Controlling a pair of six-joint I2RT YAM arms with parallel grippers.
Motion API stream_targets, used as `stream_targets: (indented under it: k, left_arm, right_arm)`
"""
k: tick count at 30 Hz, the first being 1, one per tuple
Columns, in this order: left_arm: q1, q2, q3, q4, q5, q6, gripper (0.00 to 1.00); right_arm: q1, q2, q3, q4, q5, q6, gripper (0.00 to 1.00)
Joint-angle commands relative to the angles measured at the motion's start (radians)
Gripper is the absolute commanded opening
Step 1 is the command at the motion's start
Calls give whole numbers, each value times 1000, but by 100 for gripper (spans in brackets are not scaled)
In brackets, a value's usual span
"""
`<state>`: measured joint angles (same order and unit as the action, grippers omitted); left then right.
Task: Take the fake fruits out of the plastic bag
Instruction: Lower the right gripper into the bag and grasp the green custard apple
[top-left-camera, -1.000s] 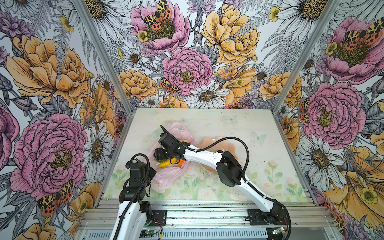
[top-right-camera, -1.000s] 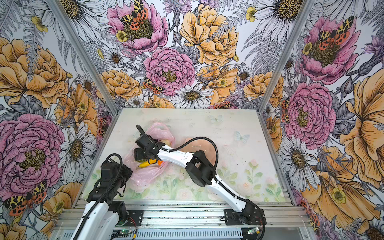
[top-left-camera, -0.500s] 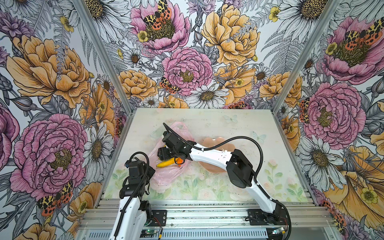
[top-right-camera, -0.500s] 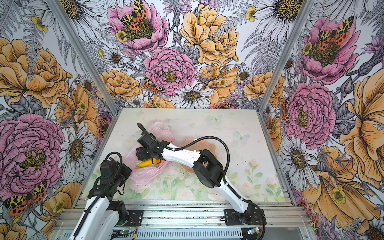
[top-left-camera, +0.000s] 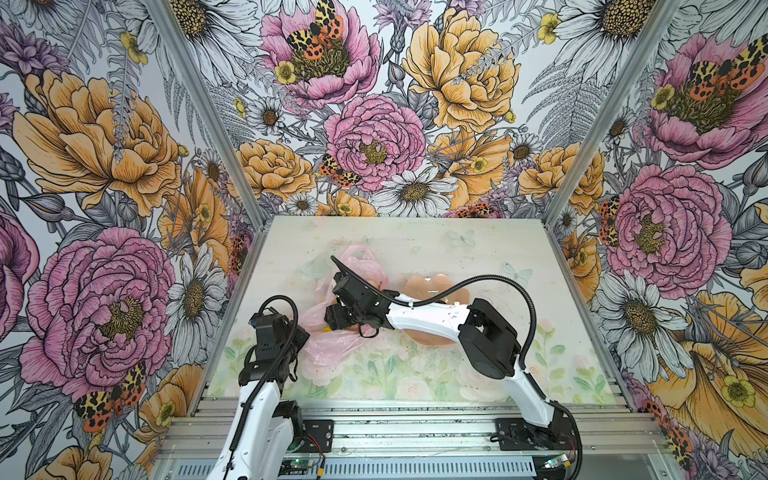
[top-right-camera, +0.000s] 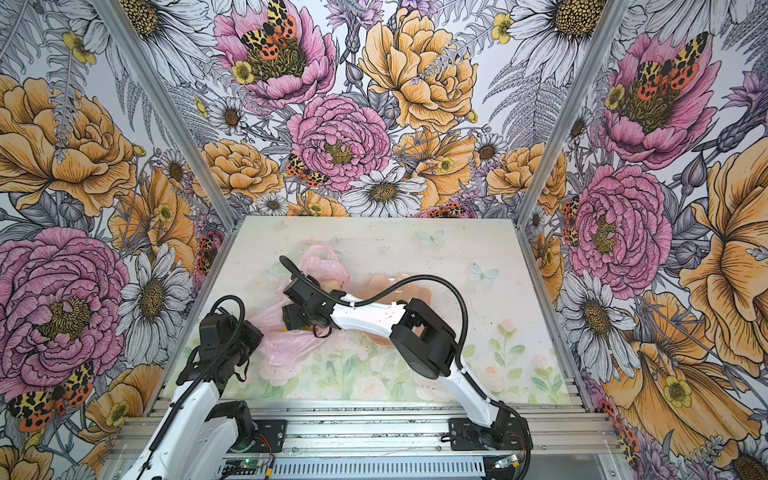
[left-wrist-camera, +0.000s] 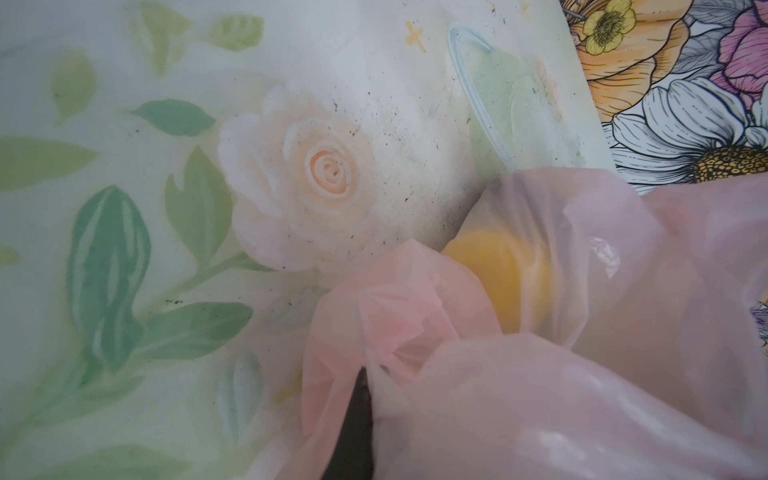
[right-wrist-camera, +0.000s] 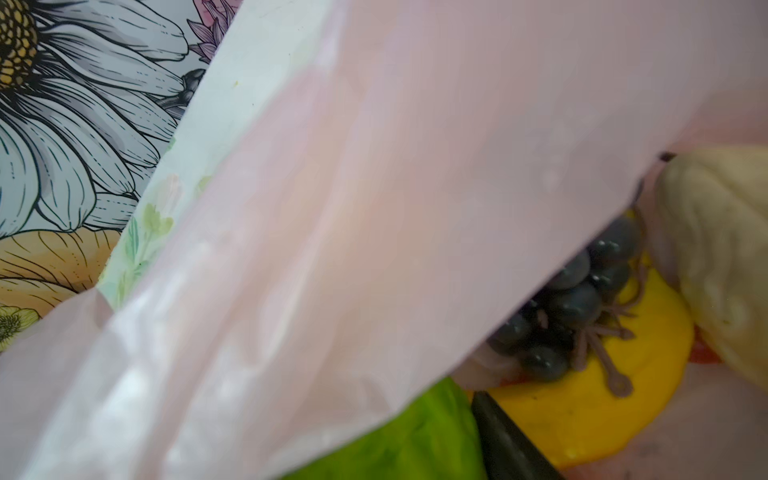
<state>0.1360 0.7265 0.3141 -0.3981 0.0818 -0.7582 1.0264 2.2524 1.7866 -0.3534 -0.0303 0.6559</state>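
The pink plastic bag (top-left-camera: 332, 347) lies crumpled on the left half of the table in both top views (top-right-camera: 286, 340). My left gripper (top-left-camera: 299, 336) is shut on the bag's near corner, where one dark finger (left-wrist-camera: 353, 415) pinches gathered film (left-wrist-camera: 582, 395). A yellow fruit (left-wrist-camera: 498, 274) shows through the film. My right gripper (top-left-camera: 336, 320) reaches across into the bag's mouth. Its visible finger (right-wrist-camera: 511, 440) presses a lime-green fruit (right-wrist-camera: 399, 440), and bag film (right-wrist-camera: 374, 208) hides the other finger. Inside the bag lie a dark grape bunch (right-wrist-camera: 582, 299), a yellow fruit (right-wrist-camera: 602, 399) and a cream-white lump (right-wrist-camera: 723, 257).
A peach-pink scalloped bowl (top-left-camera: 432, 286) sits right of the bag, partly under my right forearm (top-left-camera: 424, 322). The left wall runs close beside the bag. The table's metal front rail (top-left-camera: 395, 411) lies near both arm bases.
My right arm's elbow has swung to the right and its gripper has shifted slightly right. The yellow and orange fruits beside it are now mostly covered. The left gripper has shifted slightly forward.
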Motion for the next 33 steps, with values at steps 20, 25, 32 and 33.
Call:
stream_targets:
  k: [20, 25, 32, 33]
  left_arm:
    - [23, 10, 26, 30, 10, 39, 0]
    - [24, 11, 27, 29, 11, 41, 0]
    - [22, 10, 26, 30, 11, 43, 0]
    - [22, 10, 27, 30, 10, 43, 0]
  right_arm:
    - [-32, -4, -99, 59, -13, -38, 77]
    - [-30, -11, -127, 58, -9, -43, 79]
    - [-35, -41, -148, 60, -11, -42, 76]
    - [-36, -56, -152, 59, -14, -42, 75]
